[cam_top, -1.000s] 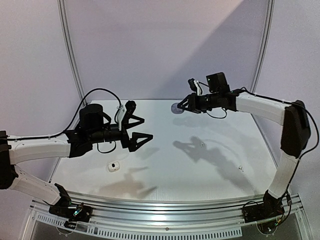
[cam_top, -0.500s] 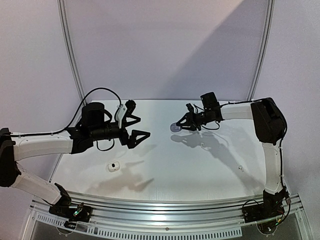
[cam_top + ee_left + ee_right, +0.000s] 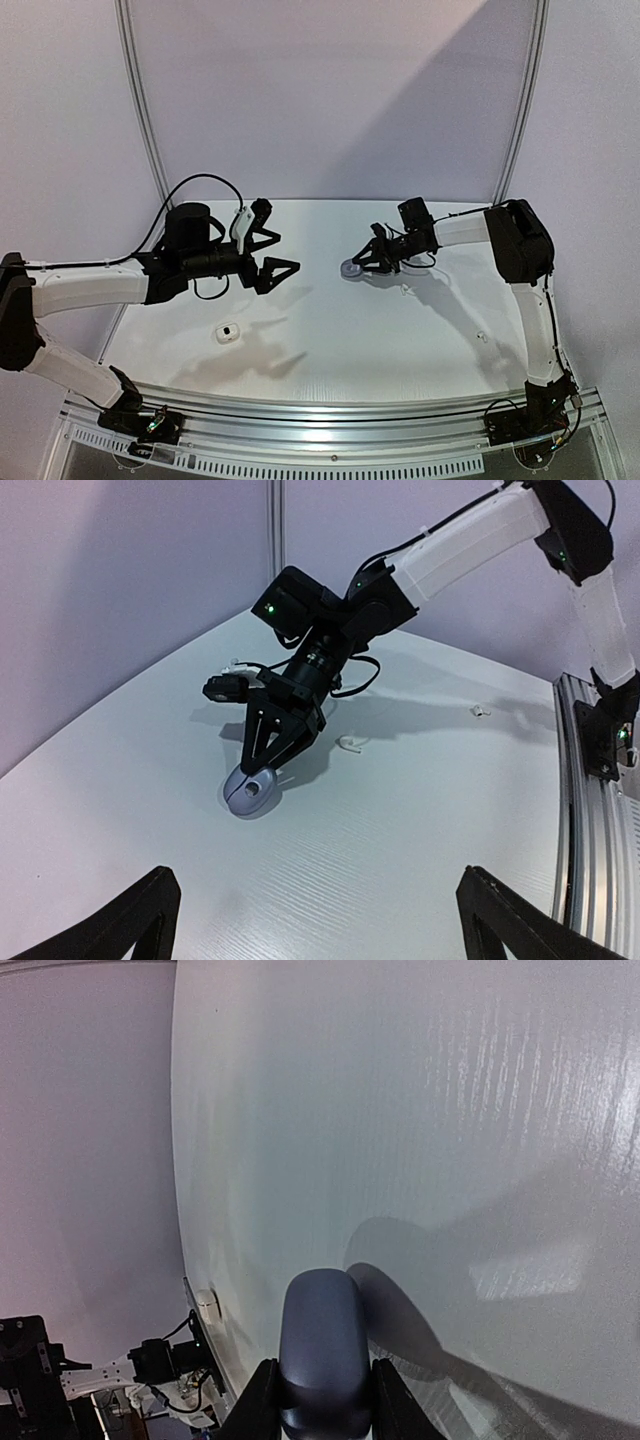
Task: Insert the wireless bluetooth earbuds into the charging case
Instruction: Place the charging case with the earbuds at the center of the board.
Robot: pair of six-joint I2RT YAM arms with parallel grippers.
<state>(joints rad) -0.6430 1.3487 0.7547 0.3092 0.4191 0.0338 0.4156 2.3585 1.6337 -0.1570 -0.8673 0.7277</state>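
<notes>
Right gripper (image 3: 356, 264) clamps grey-purple case (image 3: 323, 1355); left wrist view shows white earbud (image 3: 350, 744) near it, faint from above. Left gripper (image 3: 288, 252) spread wide. White table (image 3: 400, 340), lilac walls (image 3: 330, 100).

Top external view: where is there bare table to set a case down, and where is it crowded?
Free: near middle, between the white case and the white earbud. Crowded: centre, where the right fingers grip the dark case facing the open left fingers.
</notes>
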